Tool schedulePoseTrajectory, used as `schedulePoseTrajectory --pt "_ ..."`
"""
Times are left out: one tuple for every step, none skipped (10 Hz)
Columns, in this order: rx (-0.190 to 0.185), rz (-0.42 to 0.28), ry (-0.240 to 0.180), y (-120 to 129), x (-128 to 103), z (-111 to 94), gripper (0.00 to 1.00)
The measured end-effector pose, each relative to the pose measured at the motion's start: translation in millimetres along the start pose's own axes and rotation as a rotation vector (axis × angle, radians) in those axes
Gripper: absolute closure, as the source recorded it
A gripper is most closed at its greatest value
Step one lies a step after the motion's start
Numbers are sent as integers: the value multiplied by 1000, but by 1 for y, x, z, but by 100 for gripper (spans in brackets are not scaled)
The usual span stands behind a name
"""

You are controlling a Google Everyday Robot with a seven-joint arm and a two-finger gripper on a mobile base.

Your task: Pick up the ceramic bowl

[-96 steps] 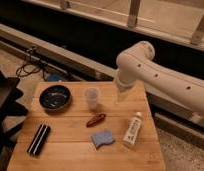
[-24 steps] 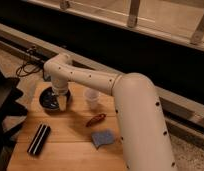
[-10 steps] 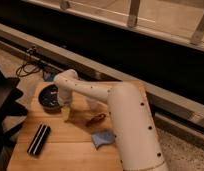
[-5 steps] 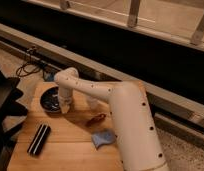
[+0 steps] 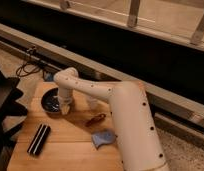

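Down low, claw at ceramic bowl right rim; grip state unclear.

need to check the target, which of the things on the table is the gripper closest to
The ceramic bowl, dark and round at the table's back-left. The gripper is at its right rim; the black bar, red item and blue item lie farther off.

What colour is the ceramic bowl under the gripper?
Dark navy-black and glossy; the ceramic bowl shows in the camera view, with the gripper at its right rim.

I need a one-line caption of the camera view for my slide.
The robot arm's pincer reaches down at the right rim of the dark ceramic bowl on the wooden table.
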Motion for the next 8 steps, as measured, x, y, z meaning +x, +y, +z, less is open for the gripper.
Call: schedulePoseTrajectory --pt "1 1 1 0 0 0 96" --pt "2 1 1 -1 1 0 96" --pt "3 2 1 -1 1 -1 96" --pt "3 1 2 -1 1 -1 96" --pt "6 -2 9 -2 3 -4 96" --pt "8 -3 8 -3 3 -13 96" --pt "8 -6 7 -3 -1 -22 96" --pt "9 -9 7 -4 -2 -27 96"
